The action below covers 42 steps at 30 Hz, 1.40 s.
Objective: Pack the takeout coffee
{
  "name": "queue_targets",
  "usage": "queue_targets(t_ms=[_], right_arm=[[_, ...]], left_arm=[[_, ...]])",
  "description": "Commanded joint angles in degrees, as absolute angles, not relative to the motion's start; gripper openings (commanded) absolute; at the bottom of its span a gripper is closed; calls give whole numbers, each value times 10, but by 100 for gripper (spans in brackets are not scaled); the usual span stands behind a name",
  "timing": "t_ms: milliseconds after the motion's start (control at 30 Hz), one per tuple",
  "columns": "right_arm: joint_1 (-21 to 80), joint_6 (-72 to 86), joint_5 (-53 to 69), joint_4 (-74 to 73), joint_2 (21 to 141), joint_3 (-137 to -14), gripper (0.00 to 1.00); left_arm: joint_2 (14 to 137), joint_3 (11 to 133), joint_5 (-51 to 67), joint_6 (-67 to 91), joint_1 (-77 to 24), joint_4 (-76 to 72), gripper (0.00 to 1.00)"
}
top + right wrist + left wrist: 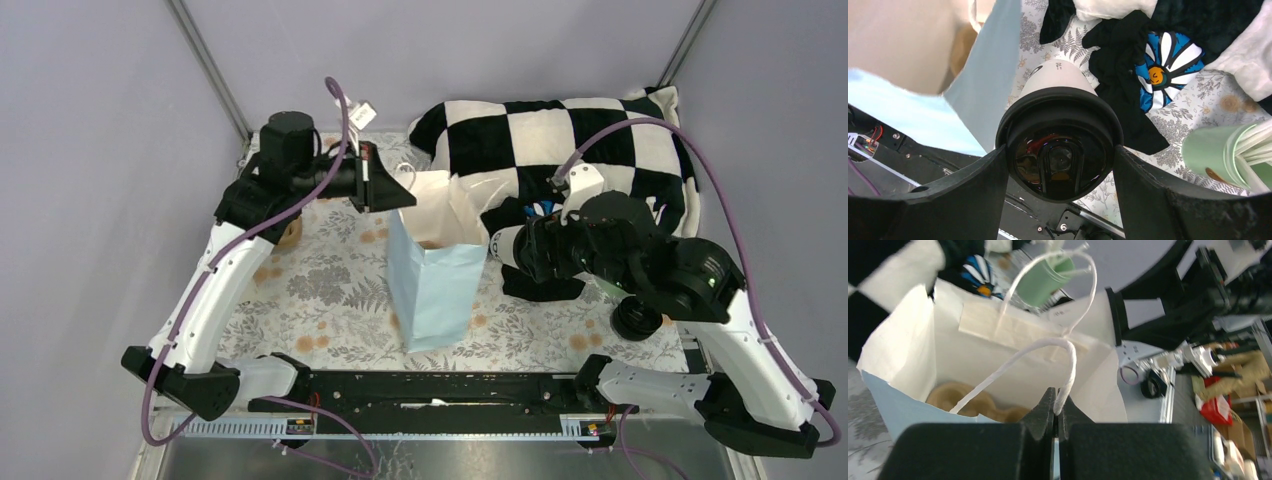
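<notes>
The takeout coffee, a cream-white paper cup with a black lid, lies sideways in my right gripper, whose jaws press on the lid's two sides. In the top view the cup hangs just right of an upright pale blue paper bag, at about the height of the bag's mouth. My left gripper is shut on the bag's near white cord handle at the bag's left rim. A brown moulded cup carrier lies in the bottom of the bag.
A mint-green cup of white straws stands right of the coffee. A black cloth with a daisy print lies on the floral mat behind it. A black-and-white checkered cushion fills the back right. A round black object sits near the right arm.
</notes>
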<state>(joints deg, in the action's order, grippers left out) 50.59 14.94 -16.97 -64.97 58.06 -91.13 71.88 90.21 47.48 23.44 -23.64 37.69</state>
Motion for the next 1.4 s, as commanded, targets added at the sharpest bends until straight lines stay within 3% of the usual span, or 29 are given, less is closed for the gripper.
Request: queue_targets(t_ms=[0, 333, 567, 867, 933, 1167, 1300, 1367], right_arm=[[511, 134, -212, -678, 557, -940, 66], [510, 196, -319, -684, 515, -981, 63], [511, 190, -291, -660, 556, -981, 62], [511, 154, -267, -571, 552, -926, 61], [511, 159, -262, -562, 542, -915, 61], [511, 172, -257, -521, 496, -855, 60], [511, 150, -255, -506, 502, -848, 60], [510, 138, -250, -501, 514, -852, 60]], left_arm=[[701, 901, 504, 213, -292, 367, 0], [687, 833, 459, 204, -335, 390, 0], [687, 865, 165, 161, -333, 538, 0], [726, 928, -56, 256, -331, 591, 1], [733, 939, -65, 275, -331, 587, 10], [760, 988, -121, 327, -329, 617, 19], [768, 1013, -116, 358, -318, 644, 36], [772, 1029, -103, 372, -312, 663, 55]])
